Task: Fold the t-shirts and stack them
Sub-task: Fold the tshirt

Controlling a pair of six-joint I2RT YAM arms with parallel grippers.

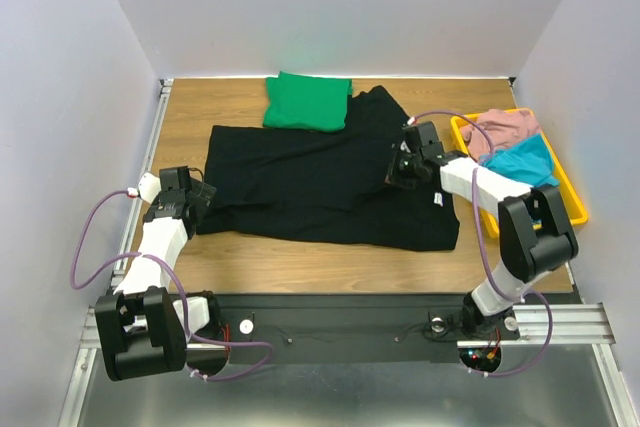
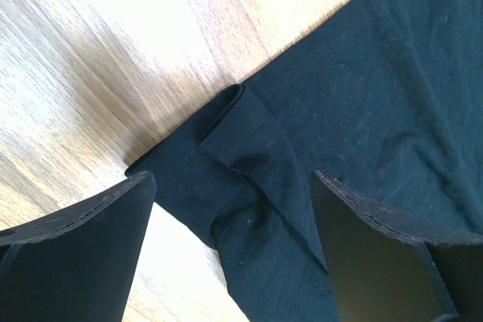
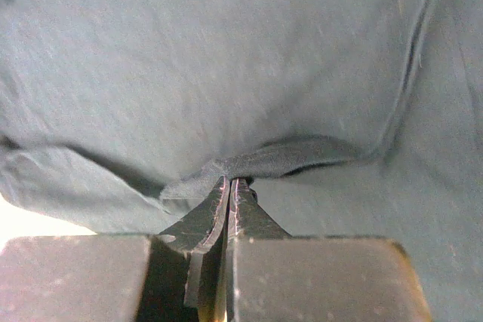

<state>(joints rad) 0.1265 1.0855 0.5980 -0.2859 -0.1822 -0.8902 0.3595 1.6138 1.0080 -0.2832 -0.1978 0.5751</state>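
1. Your black shirt (image 1: 320, 182) lies spread across the middle of the wooden table (image 1: 190, 117). It is mostly flat, with a few creases.
2. The green shirt (image 1: 308, 102) sits folded at the far edge of the black shirt, on the side away from the arm bases. Its near edge overlaps the black cloth a little.
3. Your right gripper (image 3: 230, 184) is down on the right part of the black shirt. Its jaws are pressed together, and a small raised fold of the black cloth is pinched at their tips. The cloth puckers into a ridge running away from the pinch.
4. Your left gripper (image 2: 230, 186) hangs over the near left corner of the black shirt with its jaws spread wide. In the wrist view a folded-over hem (image 2: 226, 111) at that corner lies between the two fingers, with bare wood just beyond it. You cannot tell from the pictures whether the fingers touch the cloth.
5. A small white tag (image 1: 441, 201) shows on the black shirt near its near right corner, just beside the right arm.
6. A yellow bin (image 1: 575, 197) stands just to the right of the black shirt. It holds a pink cloth (image 1: 505, 129) and a teal cloth (image 1: 525, 159), bunched together.
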